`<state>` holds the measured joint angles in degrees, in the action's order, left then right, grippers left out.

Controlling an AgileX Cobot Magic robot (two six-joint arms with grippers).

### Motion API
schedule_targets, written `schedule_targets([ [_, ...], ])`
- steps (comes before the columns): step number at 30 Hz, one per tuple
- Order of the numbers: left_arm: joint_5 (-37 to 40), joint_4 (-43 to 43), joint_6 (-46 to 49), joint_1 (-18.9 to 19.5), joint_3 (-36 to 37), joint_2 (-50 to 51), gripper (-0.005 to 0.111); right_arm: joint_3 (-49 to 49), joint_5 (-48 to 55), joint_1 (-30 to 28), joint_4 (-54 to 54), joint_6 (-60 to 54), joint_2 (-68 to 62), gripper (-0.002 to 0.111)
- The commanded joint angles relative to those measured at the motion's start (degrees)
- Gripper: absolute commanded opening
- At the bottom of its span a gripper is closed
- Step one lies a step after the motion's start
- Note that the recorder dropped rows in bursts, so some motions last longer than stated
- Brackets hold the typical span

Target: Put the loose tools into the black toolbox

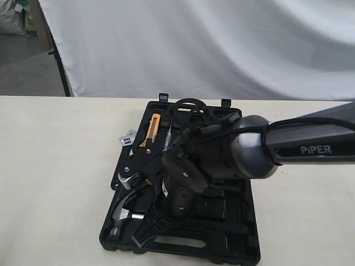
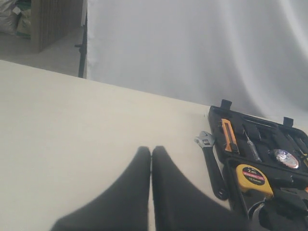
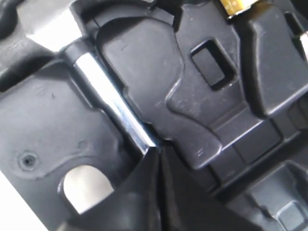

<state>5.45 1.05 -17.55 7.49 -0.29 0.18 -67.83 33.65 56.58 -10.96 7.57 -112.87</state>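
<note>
Exterior view: the black toolbox (image 1: 233, 250) was seen lying open on the pale table (image 1: 55, 166), at the lower middle of the frame, with much of its inside hidden by the right arm reaching in from the right edge.

The claw hammer (image 1: 121, 204) was found laid in the toolbox, its steel head at the lower left corner of the case. In the right wrist view its bright neck (image 3: 108, 98) was seen sunk in a moulded recess, so this tool was judged to be stowed. The right gripper (image 3: 157, 155) was shown clenched, its two fingers pressed together with nothing between them, the tips right at the end of the bright neck. Whether they touched it could not be told.

The adjustable wrench (image 1: 127, 137) was seen outside the case, on the table just beside the toolbox's left wall, left of centre in the frame. In the left wrist view the wrench (image 2: 211, 161) was shown at the right, alongside the case edge. It was judged to be the plain remaining job.

The left gripper (image 2: 151, 150) was seen at the bottom middle of its view, clenched and empty above bare table, well apart from the wrench.

The yellow tape measure was seen in the left wrist view, lying inside the toolbox just right of the wrench.

By this reckoning, two tools were in and one was out.
</note>
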Motion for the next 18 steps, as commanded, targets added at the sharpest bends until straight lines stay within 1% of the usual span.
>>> schedule_targets([
  [1,-0.41,0.25,-0.27,1.45,-0.15,-0.18,0.001,2.58,5.29,0.17,1.00,0.14,-1.32,0.000],
  [6,-0.41,0.25,-0.27,1.45,-0.15,-0.18,0.001,2.58,8.30,0.17,1.00,0.14,-1.22,0.000],
  [10,-0.41,0.25,-0.27,1.45,-0.15,-0.18,0.001,2.58,8.63,0.17,0.74,0.37,-0.18,0.000],
  [18,-0.41,0.25,-0.27,1.45,-0.15,-0.18,0.001,2.58,3.44,0.17,-1.90,1.71,5.35,0.000],
])
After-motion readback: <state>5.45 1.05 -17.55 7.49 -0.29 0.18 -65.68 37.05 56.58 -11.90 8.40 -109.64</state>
